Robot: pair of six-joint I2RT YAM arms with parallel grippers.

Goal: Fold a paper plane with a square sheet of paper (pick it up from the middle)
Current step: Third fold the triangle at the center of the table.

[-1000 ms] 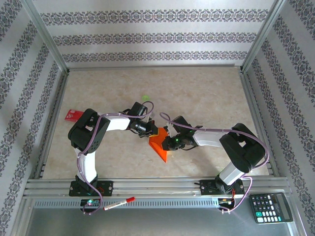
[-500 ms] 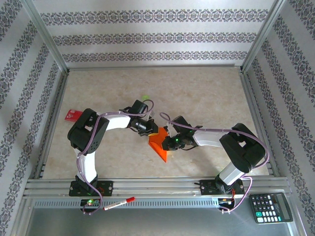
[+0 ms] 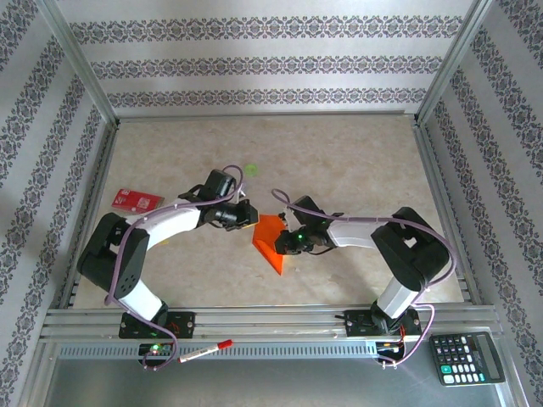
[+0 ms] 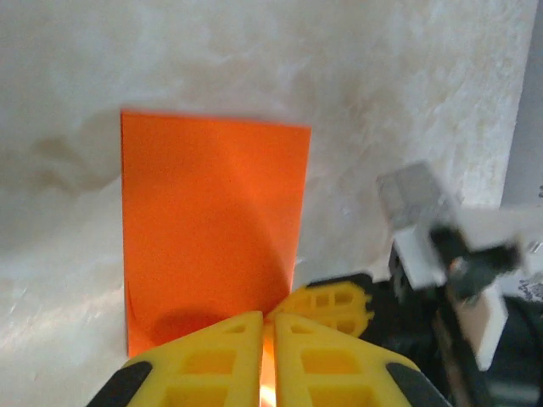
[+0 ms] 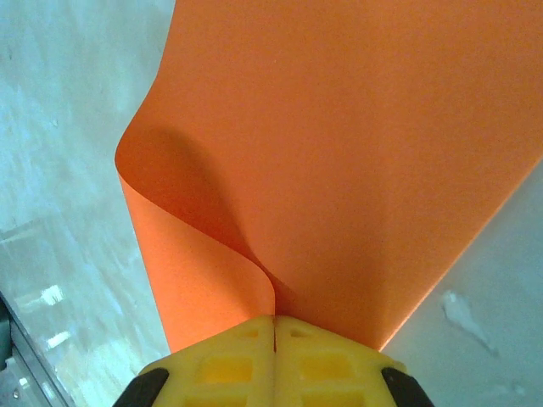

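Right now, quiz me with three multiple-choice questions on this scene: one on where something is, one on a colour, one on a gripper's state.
1. Where does the red card lie?
A. on the left side of the table, apart from the paper
B. against the back wall
C. under the paper

2. What colour is the square sheet of paper?
A. green
B. orange
C. white

3. How is the right gripper?
A. wide open
B. shut on nothing
C. shut on the sheet

Answers:
1 A, the card sits well left of the sheet.
2 B, the sheet is bright orange in every view.
3 C, the right wrist view shows its fingers pressed together on a curled fold of the sheet.
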